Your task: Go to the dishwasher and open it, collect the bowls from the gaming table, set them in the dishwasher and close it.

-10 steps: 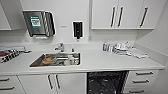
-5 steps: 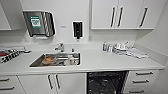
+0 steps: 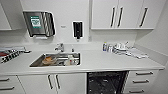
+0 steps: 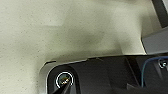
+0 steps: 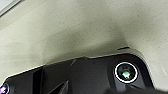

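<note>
The dishwasher (image 3: 106, 82) is under the white counter, right of the sink cabinet. Its opening is dark, with wire racks faintly showing inside. It lies at the lower edge of the head view, and its door panel is cut off below. The bowls and the gaming table are out of view. Both wrist views look down on a pale speckled floor (image 4: 50, 37), (image 5: 82, 32), with the robot's own dark plate along the near edge.
A steel sink (image 3: 56, 60) with a tap and some items in it is set in the white counter (image 3: 105, 62). Small bottles and clutter (image 3: 120, 48) sit at the back right. Drawers (image 3: 143, 81) are right of the dishwasher, wall cabinets (image 3: 120, 15) hang above, and a towel dispenser (image 3: 38, 23) is at left.
</note>
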You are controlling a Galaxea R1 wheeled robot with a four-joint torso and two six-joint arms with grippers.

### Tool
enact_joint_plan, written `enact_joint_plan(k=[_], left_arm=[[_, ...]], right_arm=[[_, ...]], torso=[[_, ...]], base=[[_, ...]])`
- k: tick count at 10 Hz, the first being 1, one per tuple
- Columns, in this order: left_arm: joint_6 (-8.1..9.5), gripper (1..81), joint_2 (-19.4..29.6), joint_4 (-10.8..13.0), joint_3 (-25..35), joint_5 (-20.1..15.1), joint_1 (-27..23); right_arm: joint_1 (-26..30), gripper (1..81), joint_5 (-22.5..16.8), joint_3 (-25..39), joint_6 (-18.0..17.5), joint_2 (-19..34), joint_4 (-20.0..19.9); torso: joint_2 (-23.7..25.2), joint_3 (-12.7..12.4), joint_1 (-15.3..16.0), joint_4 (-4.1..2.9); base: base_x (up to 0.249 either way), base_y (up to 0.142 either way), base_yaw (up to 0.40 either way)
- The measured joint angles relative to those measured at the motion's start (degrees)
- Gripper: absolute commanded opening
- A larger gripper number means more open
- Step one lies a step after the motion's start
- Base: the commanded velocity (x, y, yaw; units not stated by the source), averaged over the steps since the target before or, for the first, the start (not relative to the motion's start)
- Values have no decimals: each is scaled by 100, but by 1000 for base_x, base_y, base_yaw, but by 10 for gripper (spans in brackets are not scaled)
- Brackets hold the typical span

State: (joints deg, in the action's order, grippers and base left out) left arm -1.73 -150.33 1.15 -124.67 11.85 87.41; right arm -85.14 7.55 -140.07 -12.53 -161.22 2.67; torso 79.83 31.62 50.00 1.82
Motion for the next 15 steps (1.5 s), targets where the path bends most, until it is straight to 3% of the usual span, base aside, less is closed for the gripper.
enact_joint_plan(k=[4,10,15], left_arm=[[9,811,-560,-5,-758,-4,236],[24,811,-730,-5,-801,9,280],[26,811,-728,12,-807,13,273]], right_arm=[[-284,811,-2,-211,11,-300,60],[-262,811,-27,-569,52,-597,228],[-265,811,-27,-795,52,-756,293]], torso=[[0,-5,0,0],[-53,-5,-40,0],[-966,-7,-634,0]], base=[[0,0,0],[0,0,0],[0,0,0]])
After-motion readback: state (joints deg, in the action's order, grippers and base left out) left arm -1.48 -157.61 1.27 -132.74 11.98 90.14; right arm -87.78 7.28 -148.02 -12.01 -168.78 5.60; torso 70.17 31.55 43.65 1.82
